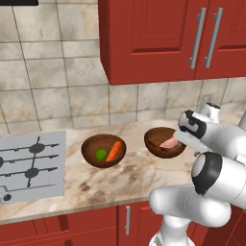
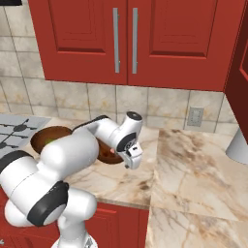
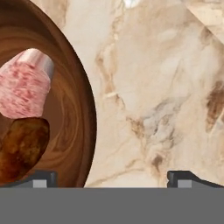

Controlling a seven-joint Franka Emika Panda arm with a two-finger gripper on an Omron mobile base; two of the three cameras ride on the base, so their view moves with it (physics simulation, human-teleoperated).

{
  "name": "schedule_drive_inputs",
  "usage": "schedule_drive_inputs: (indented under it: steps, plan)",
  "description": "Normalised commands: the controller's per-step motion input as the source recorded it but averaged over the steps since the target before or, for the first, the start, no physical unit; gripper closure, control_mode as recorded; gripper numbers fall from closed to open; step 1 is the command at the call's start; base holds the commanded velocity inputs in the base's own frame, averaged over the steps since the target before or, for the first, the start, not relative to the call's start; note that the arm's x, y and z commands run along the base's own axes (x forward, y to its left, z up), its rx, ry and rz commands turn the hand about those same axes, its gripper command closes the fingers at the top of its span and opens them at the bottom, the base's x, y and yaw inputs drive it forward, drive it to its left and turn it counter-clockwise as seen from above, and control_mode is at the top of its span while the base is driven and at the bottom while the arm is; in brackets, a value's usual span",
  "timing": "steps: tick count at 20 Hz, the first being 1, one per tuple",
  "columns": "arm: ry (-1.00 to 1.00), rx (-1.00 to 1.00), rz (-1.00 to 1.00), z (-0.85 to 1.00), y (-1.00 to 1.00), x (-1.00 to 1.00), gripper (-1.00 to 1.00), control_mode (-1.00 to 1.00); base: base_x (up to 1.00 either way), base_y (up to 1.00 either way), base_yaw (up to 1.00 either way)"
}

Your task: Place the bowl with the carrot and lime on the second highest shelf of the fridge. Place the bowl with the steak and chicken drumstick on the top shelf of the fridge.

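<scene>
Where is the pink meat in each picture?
Left base view: the steak lies in the right-hand bowl, beside the arm.
Right base view: hidden behind the arm; not visible.
Hand view: steak at left, above the drumstick.
Shared landmark: that brown bowl on the marble counter.

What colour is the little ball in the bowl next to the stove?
Bright green. The lime sits beside the orange carrot, clearest in the left base view.
</scene>
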Motion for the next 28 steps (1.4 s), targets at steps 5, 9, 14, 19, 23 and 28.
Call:
schedule_drive_inputs:
  steps: [5, 9, 14, 19, 23, 28]
  plan:
    - [-0.02, 0.0, 0.0, -0.31, 0.13, 0.14, -1.0, -1.0, 0.0, 0.0, 0.0]
    - [-0.07, 0.0, 0.0, -0.16, 0.11, 0.08, -1.0, -1.0, 0.0, 0.0, 0.0]
    - [-0.16, -0.01, 0.0, -0.06, 0.1, -0.25, -1.0, -1.0, 0.0, 0.0, 0.0]
    - [-0.1, -0.03, -0.02, -0.23, 0.23, 0.34, -1.0, -1.0, 0.0, 0.0, 0.0]
    - [0.01, 0.0, -0.05, -0.18, 0.22, 0.52, 1.0, -1.0, 0.0, 0.0, 0.0]
    - [0.0, 0.0, 0.0, 0.0, 0.0, -0.01, 1.0, -1.0, 0.0, 0.0, 0.0]
